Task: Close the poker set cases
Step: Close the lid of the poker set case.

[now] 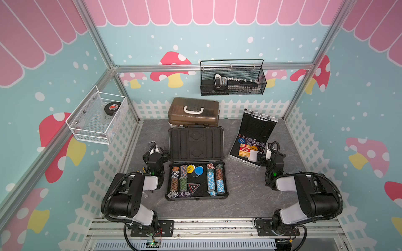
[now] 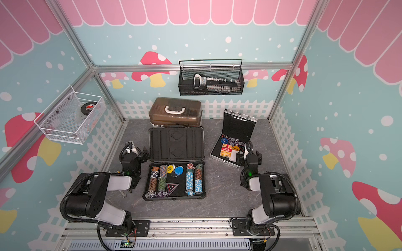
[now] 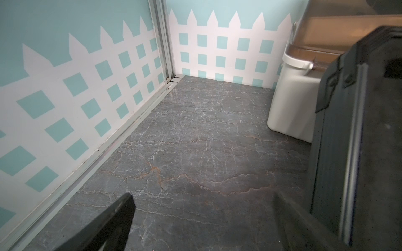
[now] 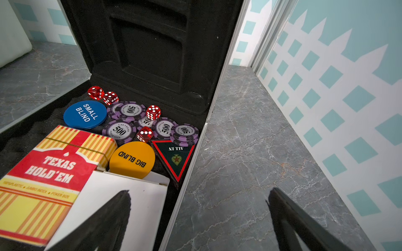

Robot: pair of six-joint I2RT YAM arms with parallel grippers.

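Your left tool sits on the left of the counter, just beside the black case. Its jaws are spread wide and hold nothing. In the left wrist view the fingers frame bare counter, with the outer edge of the case's lid close by one of them. That case lies in the middle of the counter, open, its lid standing up at the far side in front of the cream box. The base holds rows of chips, a blue disc beside a yellow one, and a triangular marker.

Your right tool is likewise spread wide and empty. It hovers at the near right corner of the silver case. One finger is over the white box inside, the other over the counter beyond the case's right rim. You cannot tell whether it touches that rim. The silver case sits on the right of the counter, turned at an angle and open, with its lid upright. Inside lie a red and yellow card pack, purple chips and red dice.
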